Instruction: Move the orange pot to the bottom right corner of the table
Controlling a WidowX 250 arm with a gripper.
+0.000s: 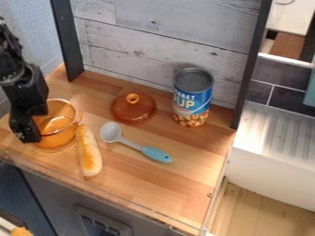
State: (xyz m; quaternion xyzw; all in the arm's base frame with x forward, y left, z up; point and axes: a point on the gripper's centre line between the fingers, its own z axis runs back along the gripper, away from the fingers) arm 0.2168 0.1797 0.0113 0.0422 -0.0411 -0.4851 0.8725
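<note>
Orange pot (60,129), translucent, upright at the left end of the wooden tabletop (178,179); black end effector (29,137) at its left side, opening and any hold on the pot cannot be told; bread roll (89,154), long, just beside pot; spoon (130,143), blue-handled; amber lid (132,110), knob up; soup can (192,97), upright, right of lid

From where I stand, the blue label on the can (192,97) reads "ABET" in smaller pale letters, with a bigger "UP" beneath it. Both words look cut off at the can's curve, so I can't make out how they begin.
</note>
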